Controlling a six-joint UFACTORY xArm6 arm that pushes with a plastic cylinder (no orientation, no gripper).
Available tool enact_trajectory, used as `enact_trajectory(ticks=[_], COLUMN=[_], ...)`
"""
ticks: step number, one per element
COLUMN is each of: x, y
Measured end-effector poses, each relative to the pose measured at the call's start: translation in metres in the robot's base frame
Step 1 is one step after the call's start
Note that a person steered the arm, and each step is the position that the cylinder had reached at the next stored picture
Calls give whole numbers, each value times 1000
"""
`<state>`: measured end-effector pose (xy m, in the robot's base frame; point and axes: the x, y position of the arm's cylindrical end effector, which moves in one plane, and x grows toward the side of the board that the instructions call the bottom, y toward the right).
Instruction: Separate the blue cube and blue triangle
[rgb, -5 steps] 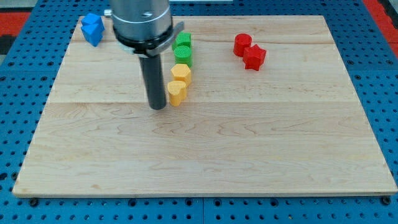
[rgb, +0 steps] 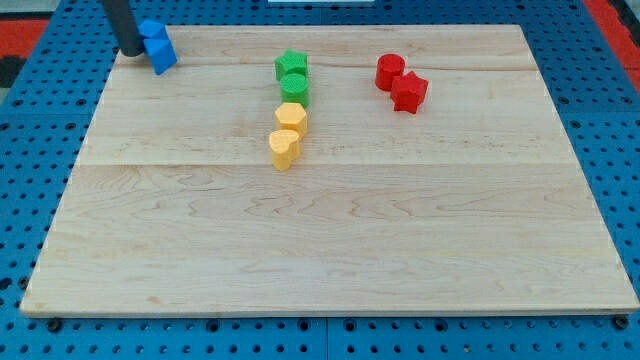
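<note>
A: What sits farthest to the view's left?
B: My tip (rgb: 131, 50), a bare dark rod that grasps nothing, standing at the top-left corner of the wooden board (rgb: 330, 250) and touching the left side of the blue pair.
A: And the pair itself?
B: The blue cube (rgb: 152, 32) and blue triangle (rgb: 162, 54) sit pressed together, the triangle just below the cube.
A: Moving right?
B: Well apart, a column near the middle: green star (rgb: 291, 66), green cylinder (rgb: 294, 88), then two yellow blocks (rgb: 287, 135), shapes unclear. Farther right, a red cylinder (rgb: 389, 71) touches a red star (rgb: 409, 92). Nothing stands between my tip and the blues.
A: Any writing?
B: None readable.
</note>
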<state>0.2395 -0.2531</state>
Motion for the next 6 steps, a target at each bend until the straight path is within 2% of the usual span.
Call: enact_trajectory(ticks=[1, 2, 3, 4, 5, 6], x=[-10, -34, -34, -7, -5, 11], y=[-42, -30, 28, 87, 93, 61])
